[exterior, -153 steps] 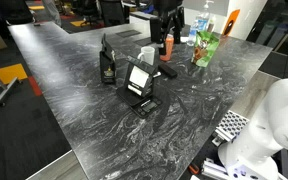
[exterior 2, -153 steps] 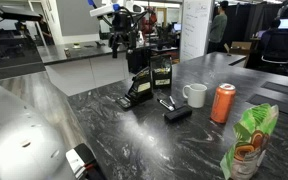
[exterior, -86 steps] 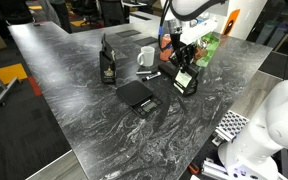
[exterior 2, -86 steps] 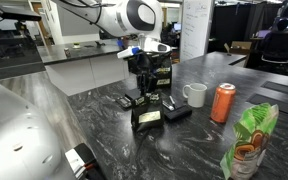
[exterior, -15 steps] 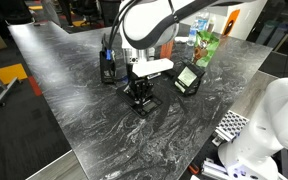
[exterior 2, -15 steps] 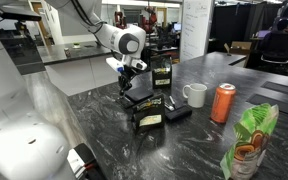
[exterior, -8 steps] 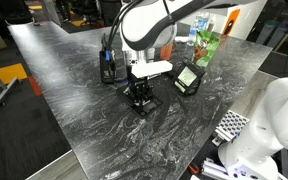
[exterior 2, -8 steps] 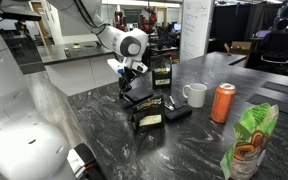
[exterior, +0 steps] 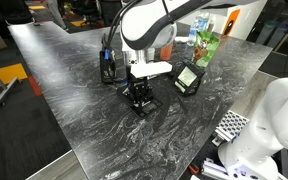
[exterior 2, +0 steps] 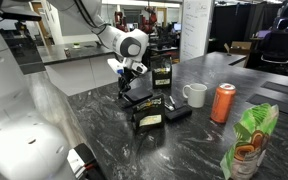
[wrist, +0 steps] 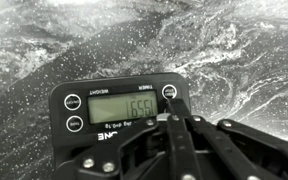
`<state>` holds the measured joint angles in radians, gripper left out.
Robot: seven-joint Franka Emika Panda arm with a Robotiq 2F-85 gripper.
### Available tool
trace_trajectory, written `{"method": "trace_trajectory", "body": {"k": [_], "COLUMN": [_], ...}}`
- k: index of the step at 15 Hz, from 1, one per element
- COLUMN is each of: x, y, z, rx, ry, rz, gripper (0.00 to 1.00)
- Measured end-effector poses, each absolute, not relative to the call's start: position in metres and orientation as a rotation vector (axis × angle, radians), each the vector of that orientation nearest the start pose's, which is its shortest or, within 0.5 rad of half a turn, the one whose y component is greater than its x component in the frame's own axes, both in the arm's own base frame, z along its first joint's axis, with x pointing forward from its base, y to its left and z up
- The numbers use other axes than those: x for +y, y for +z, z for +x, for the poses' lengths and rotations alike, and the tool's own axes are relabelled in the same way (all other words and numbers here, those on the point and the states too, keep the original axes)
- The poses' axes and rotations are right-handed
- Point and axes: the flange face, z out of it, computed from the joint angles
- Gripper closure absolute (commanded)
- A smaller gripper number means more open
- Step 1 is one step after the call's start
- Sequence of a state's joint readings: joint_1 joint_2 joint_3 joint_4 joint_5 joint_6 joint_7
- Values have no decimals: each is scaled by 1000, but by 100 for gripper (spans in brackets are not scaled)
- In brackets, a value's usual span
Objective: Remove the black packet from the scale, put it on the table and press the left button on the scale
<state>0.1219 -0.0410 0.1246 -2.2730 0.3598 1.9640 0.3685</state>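
The scale (exterior: 137, 98) lies flat on the marbled table (exterior: 84, 120) with nothing on its platform. In the wrist view its front strip (wrist: 119, 108) shows a lit display, and the lettering reads upside down. My gripper (wrist: 171, 103) is shut, and its joined fingertips rest on the round button (wrist: 168, 91) at the right end of the display in this view. Both exterior views show the gripper (exterior: 139, 92) (exterior 2: 132, 82) pointing down at the scale (exterior 2: 139, 96). The black packet (exterior: 187, 79) (exterior 2: 149, 118) stands on the table beside the scale, apart from the gripper.
A taller black bag with a gold label (exterior 2: 162, 73) (exterior: 107, 65) stands behind the scale. A white mug (exterior 2: 195, 95), an orange can (exterior 2: 223, 102), a green packet (exterior 2: 249, 140) (exterior: 206, 48) and a small black object (exterior 2: 177, 112) share the table. The table edge (exterior: 69, 150) is near.
The gripper has gone from wide open to shut and come down low over the scale's front strip, with a sideways shift of the arm. The packet has moved from the scale to a spot beside it.
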Motion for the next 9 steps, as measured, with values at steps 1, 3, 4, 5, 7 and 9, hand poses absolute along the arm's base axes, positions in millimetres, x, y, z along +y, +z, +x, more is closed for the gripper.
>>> {"method": "trace_trajectory", "body": {"k": [1, 3, 4, 5, 7, 9], "x": [140, 140, 139, 139, 139, 138], "y": [358, 357, 356, 356, 356, 355], "z": [462, 462, 463, 463, 464, 464], "rx": [443, 456, 460, 462, 464, 467], "ry": [505, 509, 510, 512, 513, 515], "rz": [-2853, -2852, -2851, -2850, -2849, -2846], "gripper": [100, 100, 100, 100, 100, 100]}}
